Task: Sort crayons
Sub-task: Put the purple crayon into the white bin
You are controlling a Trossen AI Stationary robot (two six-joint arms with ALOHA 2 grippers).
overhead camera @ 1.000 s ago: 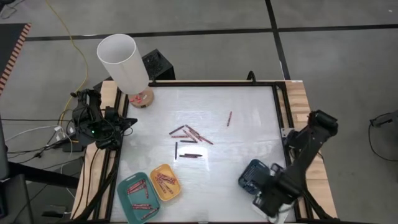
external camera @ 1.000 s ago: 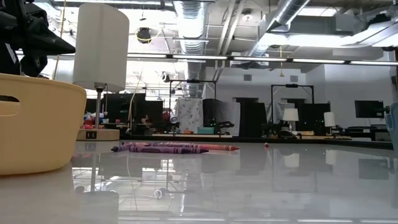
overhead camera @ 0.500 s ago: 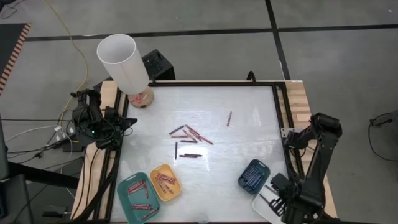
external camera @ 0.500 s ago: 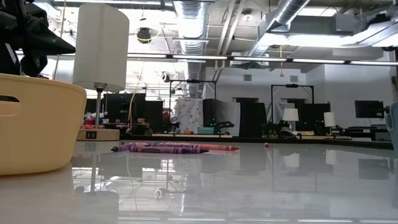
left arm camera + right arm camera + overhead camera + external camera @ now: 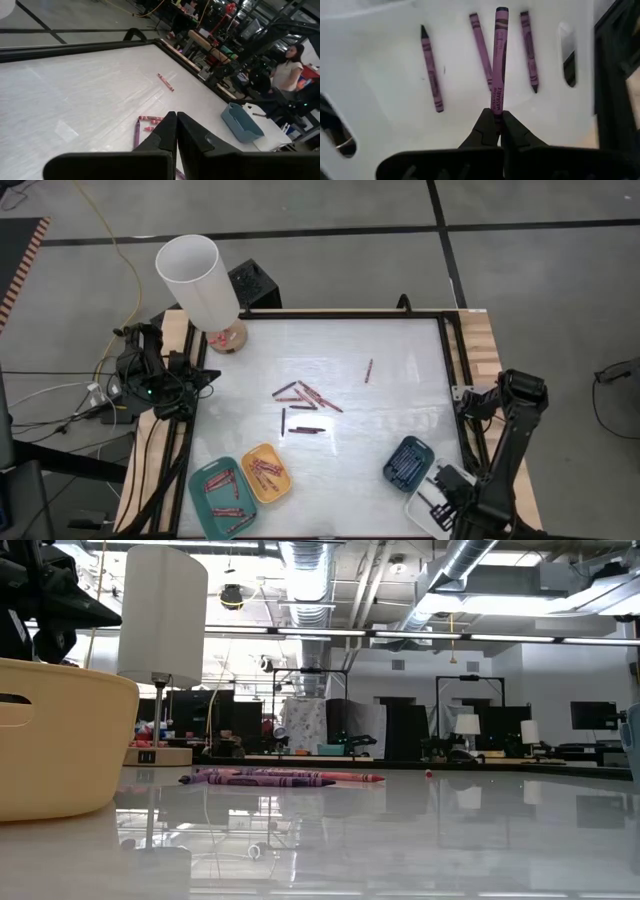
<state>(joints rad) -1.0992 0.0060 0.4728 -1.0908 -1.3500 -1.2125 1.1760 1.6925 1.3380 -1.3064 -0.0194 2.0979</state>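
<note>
Sorting looks partly done. At the tabletop's (image 5: 390,420) left front, the teal tray (image 5: 202,498) and yellow tray (image 5: 283,490) hold reddish crayons; a loose cluster (image 5: 303,402) and one stray crayon (image 5: 368,370) remain mid-table. The left hand (image 5: 176,131) waits clenched, empty, at the left edge. Right of the blue tray (image 5: 391,473), the right hand (image 5: 496,126) grips a purple crayon (image 5: 498,60) over the white tray (image 5: 380,65), which holds thin purple sticks.

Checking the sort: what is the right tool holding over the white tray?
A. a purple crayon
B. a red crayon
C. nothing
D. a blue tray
A: the right tool is shut on a purple crayon above the white tray, where three other purple ones lie.
</note>
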